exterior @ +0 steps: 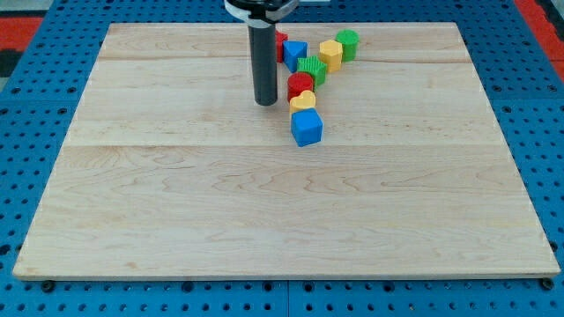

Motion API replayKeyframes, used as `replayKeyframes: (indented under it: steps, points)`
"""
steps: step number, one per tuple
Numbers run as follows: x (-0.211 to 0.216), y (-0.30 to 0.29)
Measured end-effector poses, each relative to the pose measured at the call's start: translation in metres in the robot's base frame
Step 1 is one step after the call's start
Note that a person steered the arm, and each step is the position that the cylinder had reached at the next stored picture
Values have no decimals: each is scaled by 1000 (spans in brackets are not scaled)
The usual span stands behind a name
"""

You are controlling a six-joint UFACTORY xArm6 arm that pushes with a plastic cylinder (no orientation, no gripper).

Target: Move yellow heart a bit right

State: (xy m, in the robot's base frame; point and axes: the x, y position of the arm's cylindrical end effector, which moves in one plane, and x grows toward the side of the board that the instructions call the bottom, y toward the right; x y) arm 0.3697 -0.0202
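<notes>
The yellow heart lies on the wooden board near the view's top centre, wedged between a red block above it and a blue cube below it. My tip stands on the board just left of the yellow heart, a small gap apart from it. The dark rod rises toward the view's top and hides part of the red star.
A blue block, a green ridged block, a yellow block and a green block cluster above the heart. The board's edges border blue pegboard on all sides.
</notes>
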Motion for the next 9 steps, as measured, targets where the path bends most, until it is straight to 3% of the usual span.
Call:
replayKeyframes:
  steps: [1, 9]
  points:
    - [17, 7]
    - [18, 16]
